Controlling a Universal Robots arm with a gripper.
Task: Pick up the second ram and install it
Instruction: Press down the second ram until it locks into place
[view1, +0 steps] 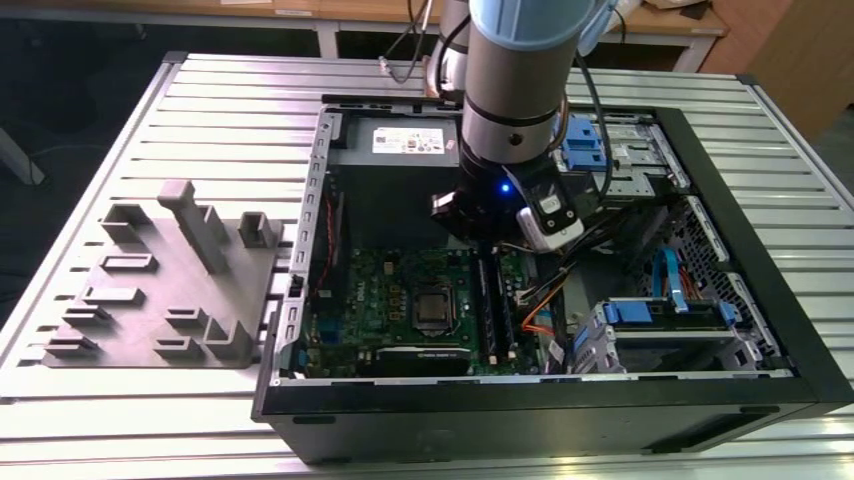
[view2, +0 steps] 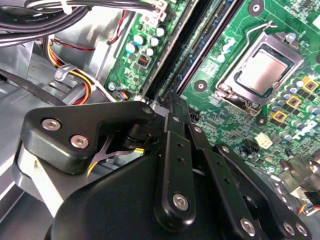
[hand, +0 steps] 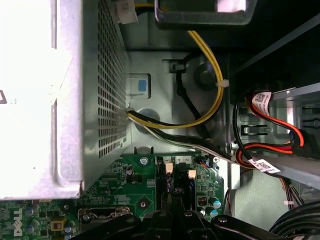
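The pincer is empty, and its fingers are closed. It sits over the motherboard's slots (view2: 200, 50) inside the open computer case (view1: 747, 300).

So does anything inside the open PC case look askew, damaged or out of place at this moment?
Nothing stands out. The claw hangs low over the RAM slots on the motherboard, beside the processor socket. Cables loop loosely across the inside of the case. The grey holder sits flat on the table at the exterior view's left.
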